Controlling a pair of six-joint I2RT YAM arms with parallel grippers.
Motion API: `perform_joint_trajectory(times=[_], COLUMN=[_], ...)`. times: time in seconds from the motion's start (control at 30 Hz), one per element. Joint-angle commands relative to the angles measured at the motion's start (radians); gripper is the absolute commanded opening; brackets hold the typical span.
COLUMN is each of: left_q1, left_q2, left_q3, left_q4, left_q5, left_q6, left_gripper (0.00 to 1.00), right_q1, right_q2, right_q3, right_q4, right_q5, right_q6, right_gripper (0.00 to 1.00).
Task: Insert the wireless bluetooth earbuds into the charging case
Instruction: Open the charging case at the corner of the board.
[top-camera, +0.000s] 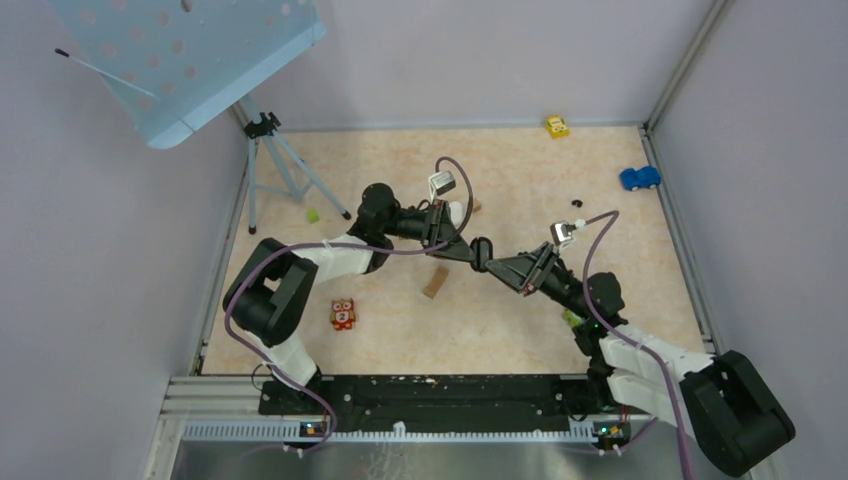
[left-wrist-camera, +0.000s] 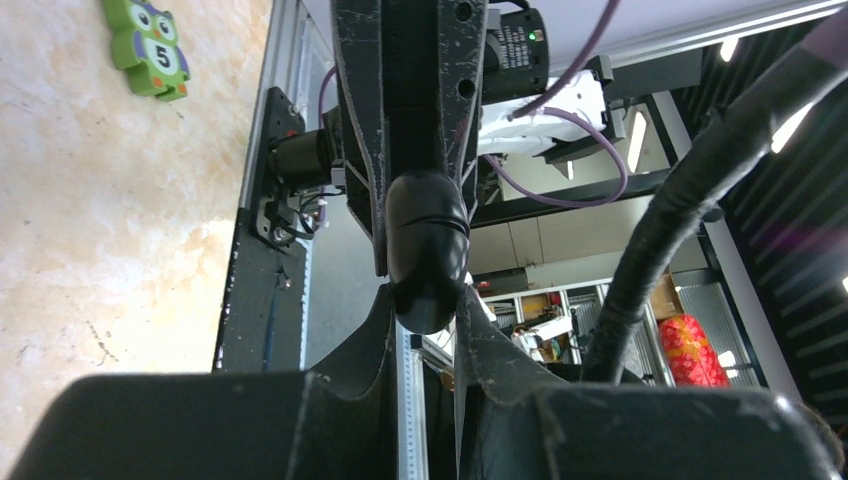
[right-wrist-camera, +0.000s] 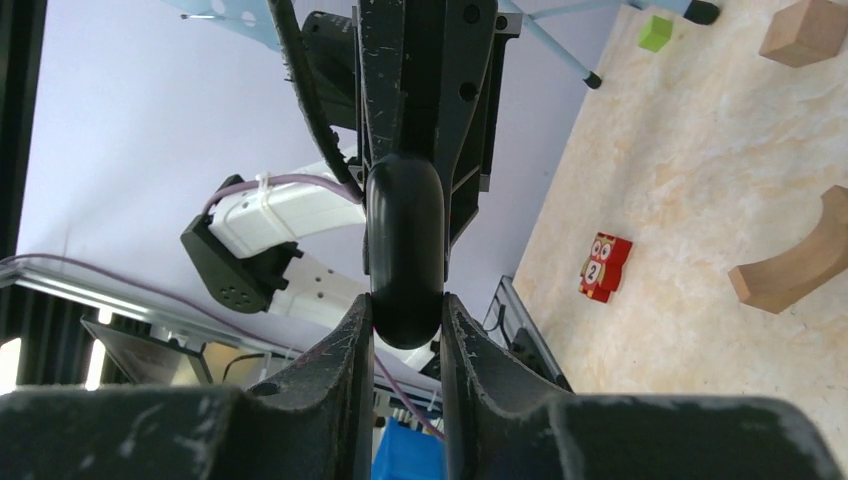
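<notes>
A black rounded charging case (top-camera: 481, 252) hangs above the table's middle, held from both sides. My left gripper (top-camera: 472, 250) is shut on one end of it. My right gripper (top-camera: 492, 260) is shut on the other end. In the left wrist view the case (left-wrist-camera: 428, 240) sits between my left gripper's (left-wrist-camera: 425, 310) fingertips, with the right gripper's fingers above it. In the right wrist view the case (right-wrist-camera: 405, 240) is pinched in my right gripper (right-wrist-camera: 405, 318). The case looks closed. Two tiny dark buds (top-camera: 577, 203) lie on the table at the right rear; I cannot make out their detail.
A tan wooden arch (top-camera: 435, 282) lies below the grippers and also shows in the right wrist view (right-wrist-camera: 795, 268). A red owl tile (top-camera: 342, 314), a green cube (top-camera: 313, 215), a tripod (top-camera: 275, 160), a yellow car (top-camera: 557, 126) and a blue car (top-camera: 640, 178) stand around. A green owl tile (left-wrist-camera: 150, 50) lies near the front rail.
</notes>
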Motion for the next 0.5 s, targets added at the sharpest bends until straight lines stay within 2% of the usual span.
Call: perform_joint_trajectory(times=[0.0,0.17,0.2,0.3,0.37,0.47], left_q1=[0.006,0.006,0.006,0.006,0.005,0.006], left_q2=[-0.015,-0.030,-0.033,-0.036,-0.034,-0.031], left_q3=[-0.012,-0.030,-0.030,-0.034,-0.038,-0.040], left_q4=[0.225,0.250,0.250,0.247,0.246,0.248], left_q5=[0.021,0.012,0.013,0.009,0.009,0.009], left_q6=[-0.102,-0.104,-0.104,-0.105,-0.103,-0.104], left_gripper=[0.04,0.03,0.01,0.00,0.00,0.00], right_q1=[-0.009,-0.009,-0.009,-0.009,-0.008,-0.009], right_q2=[0.041,0.063,0.071,0.090,0.099,0.105], right_q3=[-0.017,0.000,0.001,0.007,0.021,0.038], right_q4=[0.139,0.127,0.135,0.158,0.157,0.155], right_q5=[0.002,-0.013,-0.015,-0.018,-0.025,-0.032], right_q6=[0.026,0.011,0.013,0.020,0.014,0.006], right_gripper=[0.02,0.04,0.13,0.48,0.55,0.56])
